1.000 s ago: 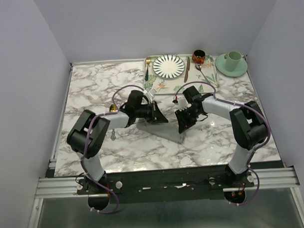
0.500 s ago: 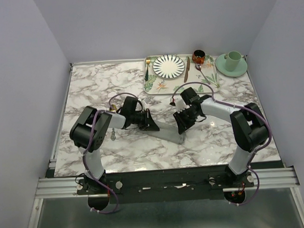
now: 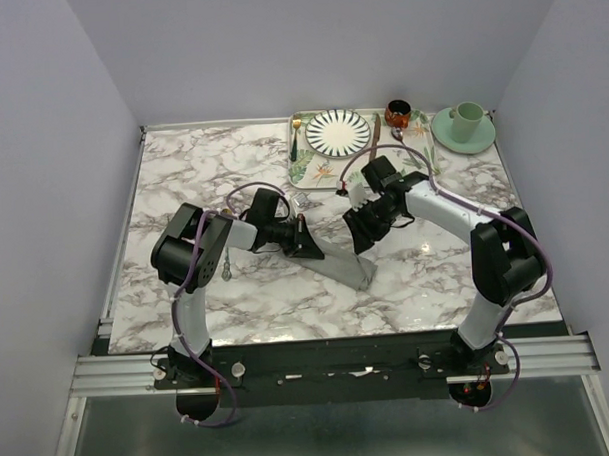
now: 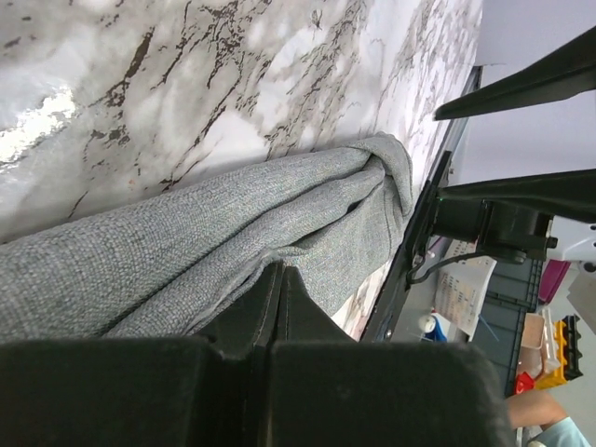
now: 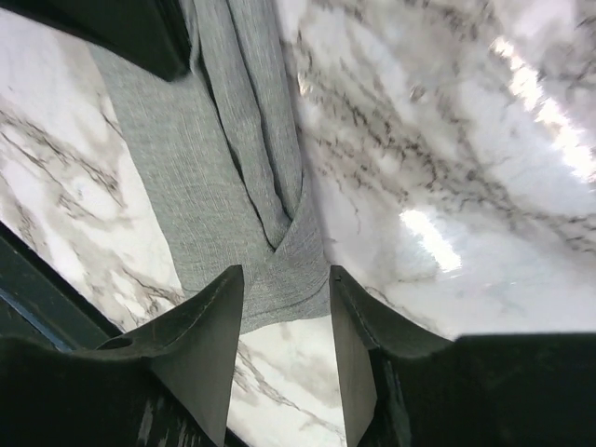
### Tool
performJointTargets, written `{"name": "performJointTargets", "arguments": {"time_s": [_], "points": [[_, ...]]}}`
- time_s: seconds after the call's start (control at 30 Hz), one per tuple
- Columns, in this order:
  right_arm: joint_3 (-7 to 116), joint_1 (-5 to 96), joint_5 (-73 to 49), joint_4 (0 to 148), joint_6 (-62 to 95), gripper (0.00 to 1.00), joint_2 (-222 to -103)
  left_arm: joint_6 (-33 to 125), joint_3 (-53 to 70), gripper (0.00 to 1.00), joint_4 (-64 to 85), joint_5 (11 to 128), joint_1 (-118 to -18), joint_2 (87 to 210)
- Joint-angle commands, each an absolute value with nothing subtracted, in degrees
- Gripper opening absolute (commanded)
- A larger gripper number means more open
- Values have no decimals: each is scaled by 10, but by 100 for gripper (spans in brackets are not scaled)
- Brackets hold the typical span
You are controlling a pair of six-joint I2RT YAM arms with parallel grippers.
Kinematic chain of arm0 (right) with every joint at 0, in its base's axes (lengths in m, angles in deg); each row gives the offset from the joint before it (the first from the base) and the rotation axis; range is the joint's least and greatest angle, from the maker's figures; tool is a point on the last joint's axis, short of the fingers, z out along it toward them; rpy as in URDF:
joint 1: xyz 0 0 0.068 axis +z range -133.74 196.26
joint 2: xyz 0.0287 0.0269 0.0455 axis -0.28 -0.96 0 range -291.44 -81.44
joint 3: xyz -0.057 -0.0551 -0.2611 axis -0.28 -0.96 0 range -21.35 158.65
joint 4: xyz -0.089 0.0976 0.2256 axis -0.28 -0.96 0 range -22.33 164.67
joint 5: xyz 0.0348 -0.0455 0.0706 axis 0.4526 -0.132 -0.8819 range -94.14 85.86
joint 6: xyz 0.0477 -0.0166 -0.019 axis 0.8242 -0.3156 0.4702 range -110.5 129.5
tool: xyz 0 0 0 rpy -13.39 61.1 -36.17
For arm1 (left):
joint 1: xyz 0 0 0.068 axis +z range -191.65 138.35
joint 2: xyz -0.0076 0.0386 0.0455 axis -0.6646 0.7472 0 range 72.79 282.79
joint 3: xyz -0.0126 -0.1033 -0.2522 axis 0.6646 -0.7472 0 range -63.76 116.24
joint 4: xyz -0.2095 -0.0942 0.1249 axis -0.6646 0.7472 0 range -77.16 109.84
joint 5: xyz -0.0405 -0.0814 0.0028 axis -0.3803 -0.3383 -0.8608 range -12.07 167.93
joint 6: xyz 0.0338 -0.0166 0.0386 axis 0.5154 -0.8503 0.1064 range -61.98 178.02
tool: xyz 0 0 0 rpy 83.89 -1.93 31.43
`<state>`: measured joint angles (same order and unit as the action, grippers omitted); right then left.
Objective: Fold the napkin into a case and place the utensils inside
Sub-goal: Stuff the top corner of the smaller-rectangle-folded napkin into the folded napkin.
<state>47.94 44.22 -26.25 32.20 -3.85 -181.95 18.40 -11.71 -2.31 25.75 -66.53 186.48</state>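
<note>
Two grippers: my left gripper (image 4: pixel 279 272) is clamped on the napkin (image 4: pixel 140 251), cloth at 12 o'clock; my right gripper (image 5: pixel 284 276) straddles its end, fingers apart, wider than a second ago.

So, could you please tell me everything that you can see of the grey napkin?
The napkin is plain grey woven cloth, folded into a narrow long strip with loose layers. It lies slanted on the marble table. The left gripper is shut on it toward the far end, which looks a little raised. The near end lies flat, its layers crossing, below the open right gripper, which does not seem to touch it.
</note>
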Motion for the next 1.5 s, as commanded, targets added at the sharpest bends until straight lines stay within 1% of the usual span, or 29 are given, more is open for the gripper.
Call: {"name": "performJointTargets", "arguments": {"time_s": [0.0,0.07,0.1,0.2,0.37,0.47,0.5,0.97,1.07,1.13,1.2,1.47], "points": [[518,433,-298,294,-52,45,-1809,234,-123,0,29,314,-669,1888],[514,432,-309,288,-32,40,-1812,234,-122,0,32,313,-669,1888],[510,431,-309,285,-23,35,-1815,232,-120,0,31,314,-669,1887],[499,428,-311,266,-1,30,-1814,231,-118,0,31,315,-668,1888],[458,428,-295,270,16,31,-1794,230,-118,0,30,319,-670,1889],[449,429,-300,270,15,34,-1803,228,-118,0,28,320,-670,1890],[448,428,-302,271,16,36,-1806,228,-119,0,28,321,-670,1889],[458,431,-305,295,33,38,-1860,225,-123,0,24,326,-671,1888],[465,434,-300,299,38,32,-1862,224,-123,0,21,328,-670,1888],[468,436,-300,299,39,12,-1860,225,-123,0,21,329,-671,1888],[476,441,-302,294,40,1,-1857,225,-125,0,22,329,-670,1886],[484,487,-248,291,29,1,-1840,221,-127,0,19,332,-671,1885]]}}
